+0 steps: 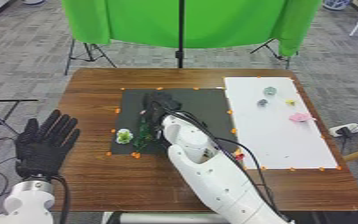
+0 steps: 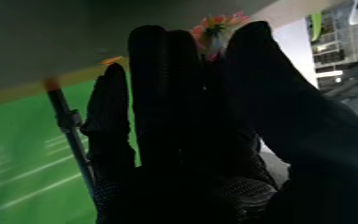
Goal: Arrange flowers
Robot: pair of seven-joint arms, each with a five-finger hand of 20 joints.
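Over the far part of the dark mat (image 1: pixel 209 102), my right hand (image 1: pixel 162 101) comes in on its long white arm. In the right wrist view the right hand (image 2: pixel 171 105) is partly closed, its fingers fairly straight. A pink-orange flower (image 2: pixel 213 31) shows past the gap between fingers and thumb; whether it is touched I cannot tell. A white flower with a green centre (image 1: pixel 124 136) lies at the mat's near left, beside a green stem (image 1: pixel 142 134) partly hidden by the right arm. My left hand (image 1: pixel 44 150) is open off the table's left edge, palm flat and fingers straight.
A white board (image 1: pixel 269 137) on the right bears a pale green piece (image 1: pixel 270 91), a dark piece (image 1: pixel 262 102), a yellow one (image 1: pixel 291 102) and a pink one (image 1: pixel 301 117). A red flower (image 1: pixel 239 156) sits near its left edge, close to the right arm's cables.
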